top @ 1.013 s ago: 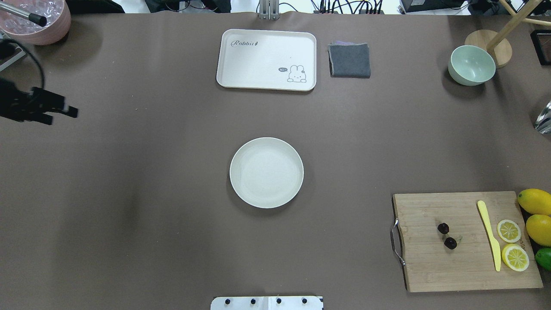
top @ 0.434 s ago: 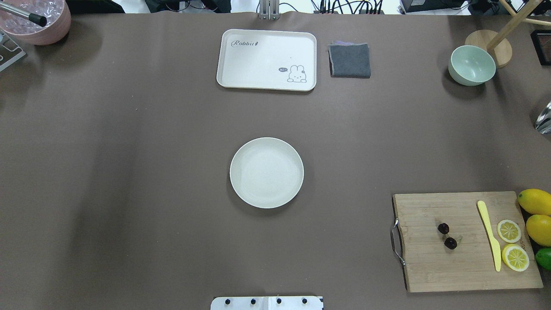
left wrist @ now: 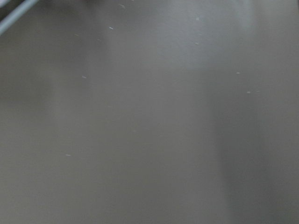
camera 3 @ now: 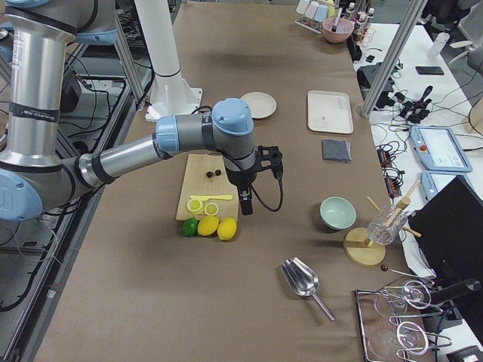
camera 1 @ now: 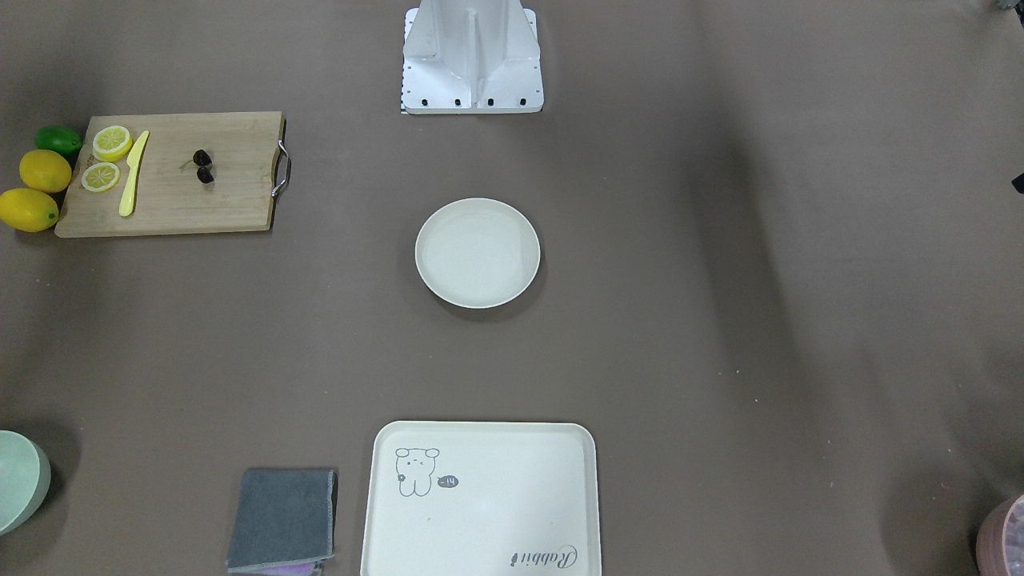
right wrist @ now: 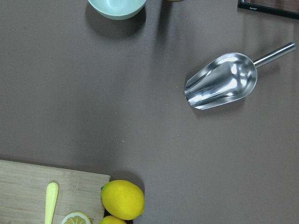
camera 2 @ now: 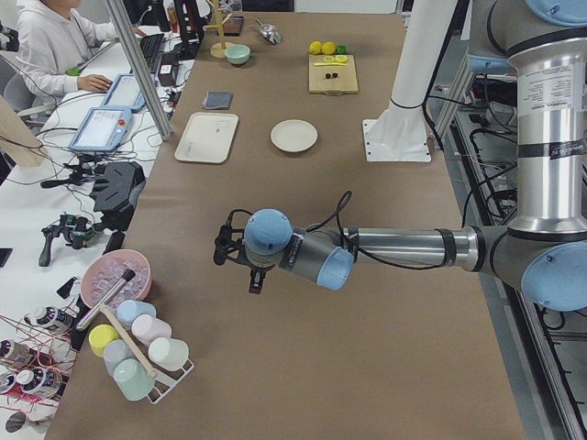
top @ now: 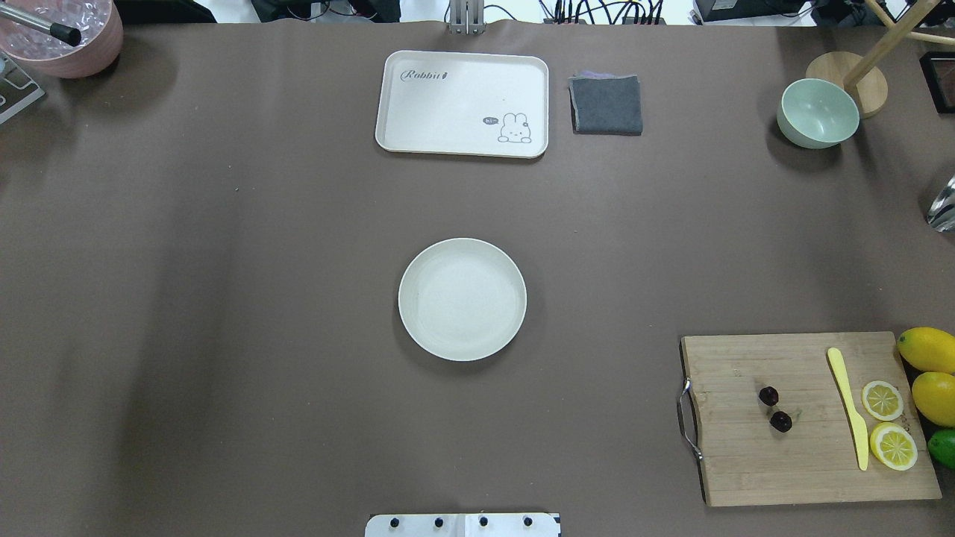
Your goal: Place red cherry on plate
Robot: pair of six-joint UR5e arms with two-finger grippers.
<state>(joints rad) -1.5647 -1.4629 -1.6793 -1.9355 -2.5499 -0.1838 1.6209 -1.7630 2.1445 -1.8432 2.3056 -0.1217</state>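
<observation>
The red cherry (top: 774, 409), two tiny dark fruits on thin stems, lies on the wooden cutting board (top: 746, 462) at the near right; it also shows in the front view (camera 1: 203, 166). The plate (top: 462, 299) is round, cream-white and empty, at the table's middle. Neither gripper appears in the overhead view. In the right side view my right gripper (camera 3: 245, 204) hangs above the board's outer end near the lemons. In the left side view my left gripper (camera 2: 254, 278) hovers over bare table, far from the plate (camera 2: 293, 136). Both are wide open.
On the board lie a yellow knife (top: 850, 410) and two lemon slices (top: 888, 424); whole lemons (top: 929, 373) sit beside it. At the far edge are a cream tray (top: 462, 103), a grey cloth (top: 606, 104) and a mint bowl (top: 818, 112). A metal scoop (right wrist: 222, 81) lies further right.
The left gripper, seen at the overhead view's left edge one second ago, has withdrawn out of that view. The cherry, plate and board have not moved.
</observation>
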